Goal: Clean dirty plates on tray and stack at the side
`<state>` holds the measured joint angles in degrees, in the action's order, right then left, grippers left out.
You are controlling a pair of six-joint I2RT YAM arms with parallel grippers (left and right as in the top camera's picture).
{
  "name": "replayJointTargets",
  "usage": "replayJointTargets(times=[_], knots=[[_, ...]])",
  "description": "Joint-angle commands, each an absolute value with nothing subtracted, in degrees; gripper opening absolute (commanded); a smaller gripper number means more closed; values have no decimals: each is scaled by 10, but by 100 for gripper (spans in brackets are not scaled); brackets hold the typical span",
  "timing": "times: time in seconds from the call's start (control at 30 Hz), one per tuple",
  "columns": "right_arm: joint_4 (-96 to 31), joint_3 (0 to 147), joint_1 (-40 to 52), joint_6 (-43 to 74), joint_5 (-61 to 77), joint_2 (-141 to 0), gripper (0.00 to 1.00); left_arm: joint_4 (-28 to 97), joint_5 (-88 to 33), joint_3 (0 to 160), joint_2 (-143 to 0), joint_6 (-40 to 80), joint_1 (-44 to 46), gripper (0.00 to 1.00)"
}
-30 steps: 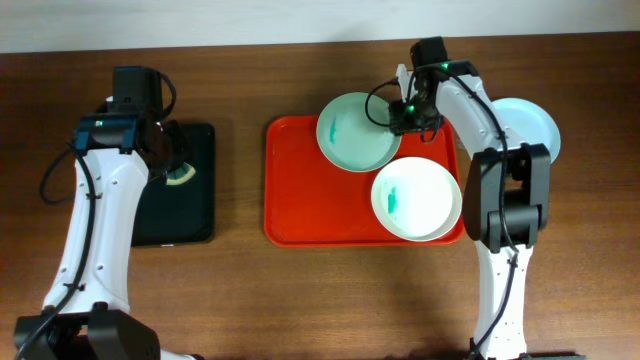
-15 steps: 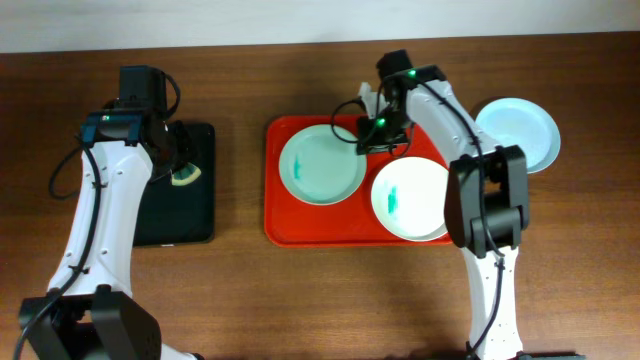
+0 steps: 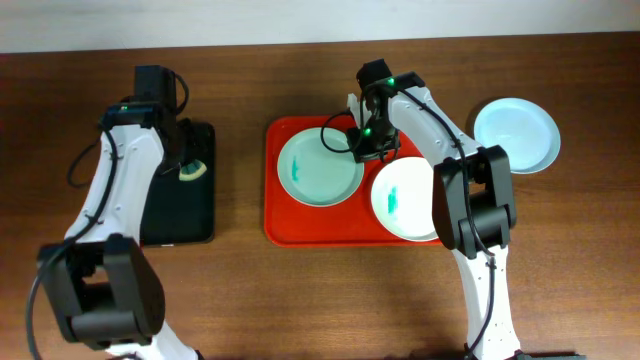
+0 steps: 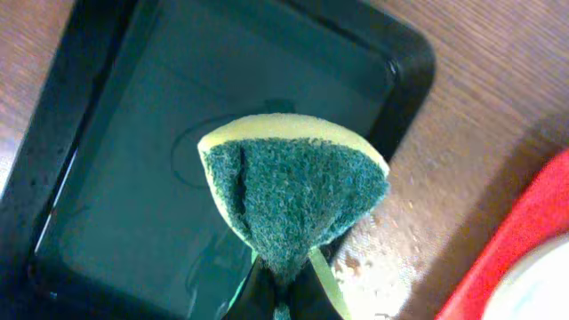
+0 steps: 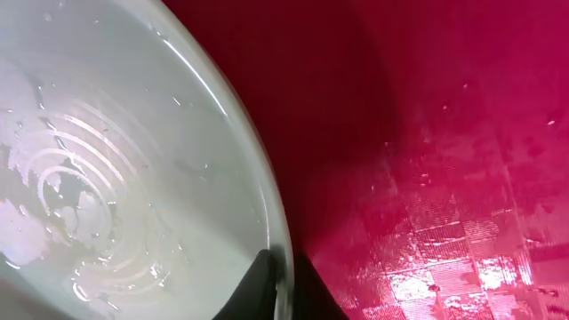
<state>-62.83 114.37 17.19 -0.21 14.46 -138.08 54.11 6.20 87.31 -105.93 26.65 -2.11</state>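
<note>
The red tray (image 3: 285, 225) lies mid-table. On its left part sits the mint green plate (image 3: 315, 170) with a teal smear at its left. My right gripper (image 3: 365, 148) is shut on that plate's right rim; the right wrist view shows the rim (image 5: 267, 222) pinched between my fingers (image 5: 284, 284) above the tray floor (image 5: 444, 133). The white plate (image 3: 412, 200) with a teal smear sits on the tray's right part. The light blue plate (image 3: 516, 135) rests on the table at the right. My left gripper (image 4: 283, 298) is shut on a green-and-yellow sponge (image 4: 293, 191) above the black tray.
A narrow black tray (image 3: 180, 215) lies at the left; it also shows in the left wrist view (image 4: 116, 178) under the sponge. Bare wooden table (image 3: 330, 300) surrounds both trays.
My right gripper carried the mint green plate left, from the tray's back edge onto the tray's left part. The left arm shifted slightly to the right with the sponge.
</note>
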Motion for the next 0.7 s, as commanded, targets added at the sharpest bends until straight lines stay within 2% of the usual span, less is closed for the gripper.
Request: replayJointTargets(times=[0.0, 0.3, 0.47, 0.57, 0.67], knots=[[-636, 1142, 173, -6, 135, -1401, 7, 517, 69, 872, -1109, 267, -57, 0], [-634, 1142, 173, -6, 134, -1401, 6, 503, 68, 873, -1247, 267, -95, 0], [-633, 1142, 174, -5, 135, -1401, 4, 562, 47, 932, -1178, 243, -95, 0], [-630, 1142, 184, -5, 140, -1401, 4, 563, -108, 940, -1086, 181, -71, 0], [-629, 1142, 202, -5, 147, -1401, 4, 567, -127, 932, -1080, 182, -17, 0]])
